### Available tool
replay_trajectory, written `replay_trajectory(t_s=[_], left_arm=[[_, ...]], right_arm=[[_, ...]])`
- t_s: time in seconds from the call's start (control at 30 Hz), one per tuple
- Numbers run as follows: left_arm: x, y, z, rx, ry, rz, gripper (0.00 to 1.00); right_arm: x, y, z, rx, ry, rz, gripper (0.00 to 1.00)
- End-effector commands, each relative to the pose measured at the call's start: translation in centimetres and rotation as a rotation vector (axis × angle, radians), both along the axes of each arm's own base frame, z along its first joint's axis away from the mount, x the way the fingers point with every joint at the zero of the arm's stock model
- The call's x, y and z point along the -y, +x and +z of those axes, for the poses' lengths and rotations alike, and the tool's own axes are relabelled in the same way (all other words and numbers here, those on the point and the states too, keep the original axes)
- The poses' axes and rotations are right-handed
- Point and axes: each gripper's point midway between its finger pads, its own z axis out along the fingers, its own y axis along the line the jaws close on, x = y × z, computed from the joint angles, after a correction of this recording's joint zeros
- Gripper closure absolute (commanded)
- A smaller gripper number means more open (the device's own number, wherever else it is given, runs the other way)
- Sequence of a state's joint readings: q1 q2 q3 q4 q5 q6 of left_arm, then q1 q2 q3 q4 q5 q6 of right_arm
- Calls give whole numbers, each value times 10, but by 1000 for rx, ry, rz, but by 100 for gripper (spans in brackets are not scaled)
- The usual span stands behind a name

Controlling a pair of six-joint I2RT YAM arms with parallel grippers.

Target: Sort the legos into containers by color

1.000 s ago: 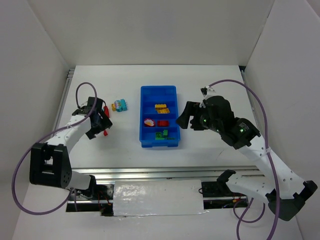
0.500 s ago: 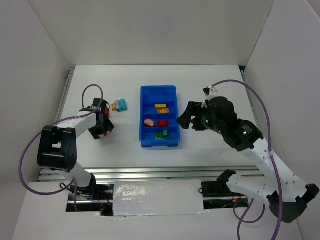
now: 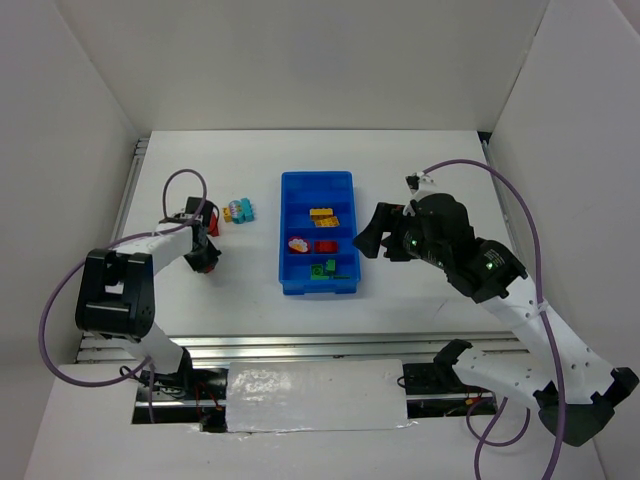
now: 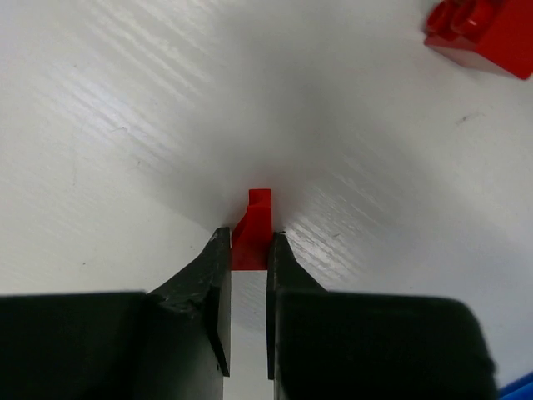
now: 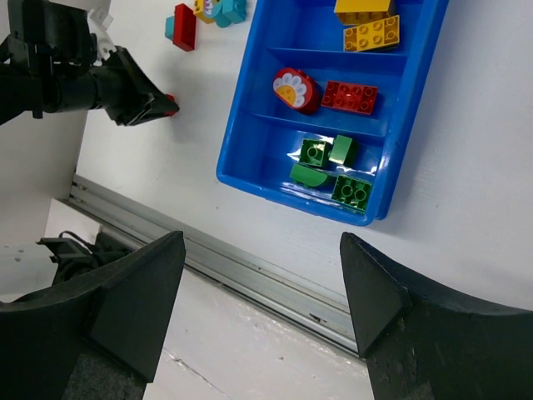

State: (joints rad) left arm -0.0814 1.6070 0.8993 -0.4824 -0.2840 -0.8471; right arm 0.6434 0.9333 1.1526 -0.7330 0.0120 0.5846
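Top camera: caught the left fingers (image 3: 204, 256) low on the desk (image 3: 420, 160), left of the blue tray (image 3: 284, 235), pinching a small red lego (image 3: 209, 266). Showed another red brick (image 3: 213, 218) and a teal-and-yellow cluster (image 3: 239, 210) just beyond, apart from the grip. Found the right fingers (image 3: 366, 240) spread and holding nothing, beside the tray's right wall. Counted four compartments: farthest bare, then yellow, then red, then green nearest.

Left wrist: confirmed the pinch, with both fingertips against the flanks of the small red lego (image 4: 254, 223), far end poking past the tips, underside apparently on the desk. Looked a shallow hold, at the very tips. Seemed wise to rise straight and slowly, to avoid dragging a corner and twisting the piece out. Placed the bigger red brick (image 4: 479, 29) well apart at upper right, no obstacle.

Right wrist: showed the left fingers (image 5: 133, 92) with a fleck of red at the tips, and the tray (image 5: 241, 125) nearly whole. Judged the goal to be the compartment with a studded red brick (image 5: 350, 96) and a round flower-faced piece (image 5: 293, 90). Called for crossing the tray's left wall high enough to clear rim and dividers, then releasing low over bare floor there, not over the green legos (image 5: 333, 154) or yellow legos (image 5: 371, 33). Showed the right fingers (image 5: 137, 300) wide apart at the bottom edge.
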Motion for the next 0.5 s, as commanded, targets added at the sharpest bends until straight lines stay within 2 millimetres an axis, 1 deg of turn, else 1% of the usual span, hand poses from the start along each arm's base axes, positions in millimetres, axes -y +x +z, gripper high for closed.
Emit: replay_trajectory(t_s=[0.0, 0.03, 0.07, 0.17, 0.2, 0.23, 0.27, 0.3, 0.33, 0.4, 0.43, 0.47], left_arm=[[2, -8, -4, -29, -21, 11, 89], [4, -7, 2, -18, -25, 4, 98], [6, -4, 15, 17, -38, -3, 100], [18, 8, 56, 124, -59, -56, 100], [30, 17, 74, 174, -68, -98, 100], [38, 21, 87, 213, -77, -132, 100], [47, 26, 107, 270, -87, -164, 100], [67, 32, 128, 327, -100, -223, 100], [78, 34, 139, 359, -108, -261, 100], [105, 44, 172, 461, -136, -334, 100], [129, 42, 179, 482, -164, -402, 100], [145, 50, 192, 527, -187, -434, 100]], right_arm=[[0, 3, 14, 46, 7, 0, 18], [1, 4, 14, 48, 3, -1, 18], [1, 4, 15, 50, 4, -4, 18], [3, 6, 16, 55, 0, -18, 18], [4, 7, 16, 52, 1, -26, 18], [5, 8, 18, 55, 2, -34, 18], [6, 9, 19, 54, 1, -43, 18], [6, 10, 19, 53, -2, -47, 18], [9, 13, 23, 58, -2, -73, 18], [14, 15, 24, 57, -13, -97, 18], [17, 18, 28, 69, -14, -117, 18], [20, 19, 28, 68, -22, -130, 17]])
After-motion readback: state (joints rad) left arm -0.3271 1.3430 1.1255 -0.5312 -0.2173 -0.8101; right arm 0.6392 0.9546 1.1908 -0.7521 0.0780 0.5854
